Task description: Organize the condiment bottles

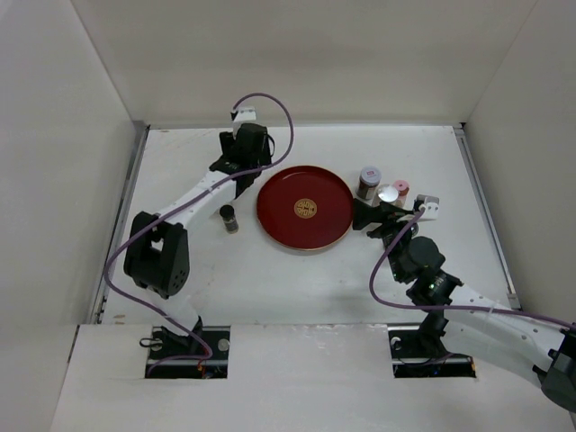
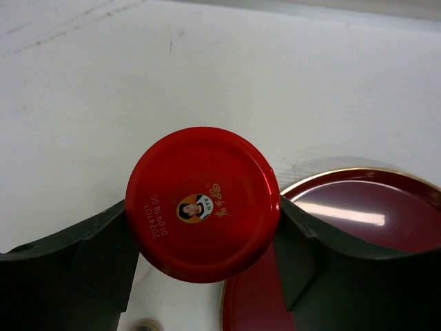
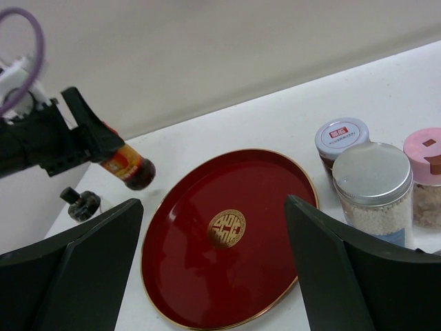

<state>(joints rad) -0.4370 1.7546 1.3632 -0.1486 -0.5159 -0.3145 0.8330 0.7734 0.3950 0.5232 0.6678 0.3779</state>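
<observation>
The red-lidded jar (image 2: 202,203) sits in my left pincer (image 2: 204,212), whose two dark fingers press on opposite sides of the lid, so that pincer is clamped on it. From the right wrist view the jar hangs tilted, its dark base pointing down toward the far left rim of the red tray (image 3: 265,207). The base clears the counter (image 1: 315,288). Its lid carries a small round portrait and a printed date. The black-capped bottle (image 1: 229,218) stands upright by itself on the counter, near the tray's left rim and on the near side of my left arm. The other three I can see are bunched together just beside the tray's right rim. They are a white-lidded jar (image 3: 341,138) with a red label on top, a silver-lidded jar (image 3: 372,172) holding pale grains, and a pink-lidded jar (image 3: 427,155) cut off by the edge of that view. The silver-lidded one stands closest to the right wrist camera and partly hides the other two. My right pincer (image 3: 213,203) has its fingers spread wide apart with nothing between them, high over the counter and just on the near side of that cluster. It faces across the tray, whose gold emblem sits at the centre.
</observation>
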